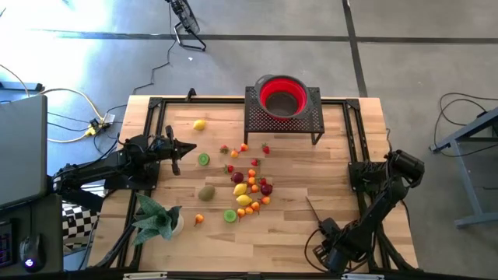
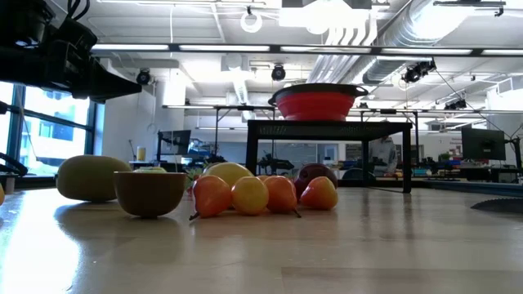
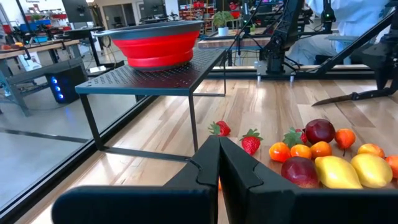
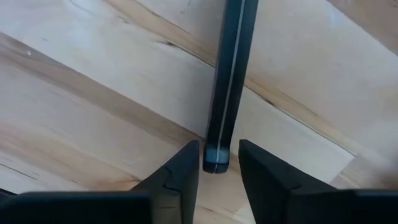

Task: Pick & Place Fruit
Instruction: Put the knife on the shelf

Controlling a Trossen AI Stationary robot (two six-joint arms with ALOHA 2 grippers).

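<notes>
My right gripper (image 4: 219,163) at a dark flat blade (image 4: 229,81)
Fingers astride its butt, touching or not I cannot tell; left gripper (image 3: 219,163) pressed together near the fruit (image 1: 247,187)

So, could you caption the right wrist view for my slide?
Right gripper straddling the end of a dark knife lying on the wooden table.

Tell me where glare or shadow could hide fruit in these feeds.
High view: hard glare on the floor beyond the table, while the fruit cluster is evenly lit. Low view: window and ceiling lights backlight the scene, the left arm is a silhouette and the tabletop has a sheen. Left wrist view: the strawberries are clear of the rack shadow.
</notes>
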